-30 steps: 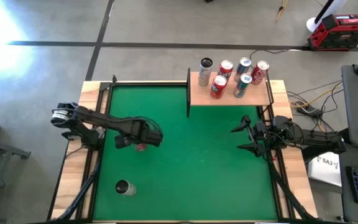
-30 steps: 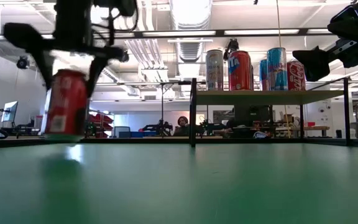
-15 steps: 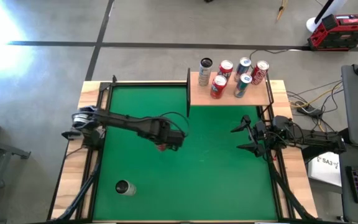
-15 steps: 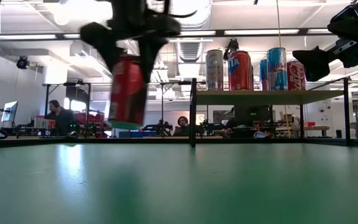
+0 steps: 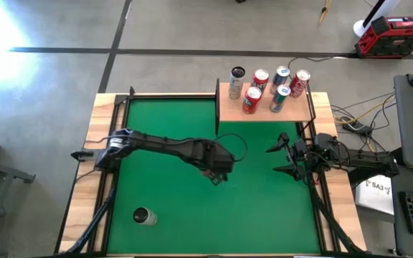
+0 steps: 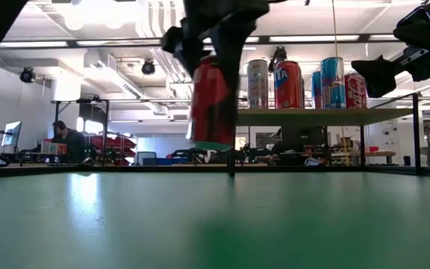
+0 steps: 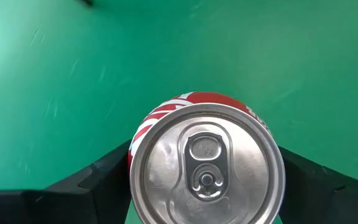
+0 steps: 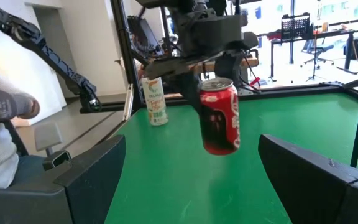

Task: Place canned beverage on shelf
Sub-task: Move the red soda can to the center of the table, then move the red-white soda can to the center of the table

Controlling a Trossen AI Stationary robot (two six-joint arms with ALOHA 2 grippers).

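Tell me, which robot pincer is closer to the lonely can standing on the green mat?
The left. The left pincer hangs over the mat's middle holding a red can; the right pincer waits farther off at the mat's right edge, across from the lone can.

I see the green mat (image 5: 192, 208) with one pale can (image 5: 143, 216) on it, well behind my left gripper (image 5: 219, 172). Ahead of that gripper, the little wooden shelf (image 5: 264, 111) has six cans (image 5: 252, 99) standing on it

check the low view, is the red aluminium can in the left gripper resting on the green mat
No, the red aluminium can hangs clear above the green mat, clamped in the left gripper.
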